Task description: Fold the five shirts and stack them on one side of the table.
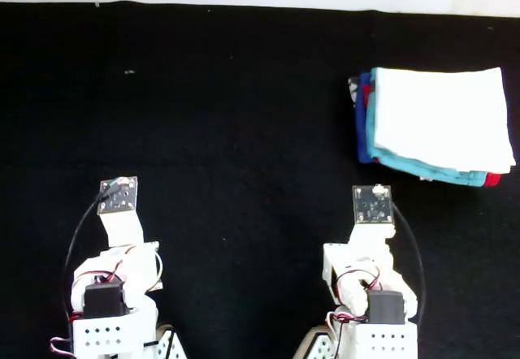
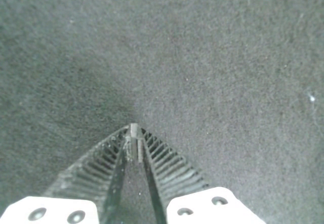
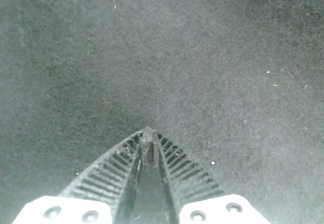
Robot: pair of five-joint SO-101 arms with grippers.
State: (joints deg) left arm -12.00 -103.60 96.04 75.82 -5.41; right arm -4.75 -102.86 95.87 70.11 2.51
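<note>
**Grippers closed and empty; shirt stack beyond the nearer arm**

*Left wrist view.* The left gripper (image 2: 133, 130) has its black ribbed fingers (image 2: 167, 165) meeting at the tips. Nothing is held between them. It hangs over the black cloth-covered table (image 2: 228, 57).

*Right wrist view.* The right gripper (image 3: 148, 133) is likewise closed tip to tip and holds nothing. Black cloth lies under it.

*High view.* Two white arms, one (image 1: 114, 286) and the other (image 1: 370, 294), sit drawn back at the table's near edge. One stack of folded shirts (image 1: 435, 127) lies toward the far edge, well apart from both. It is ahead of the second arm and to its outer side, so that arm is the nearer. The wrist views do not settle which side it belongs to. The stack's long axis runs across the table.

Count: one white shirt on top, then teal, red and blue edges. A thin grey sliver at one corner is probably the fifth. The stacking looks complete.
</note>
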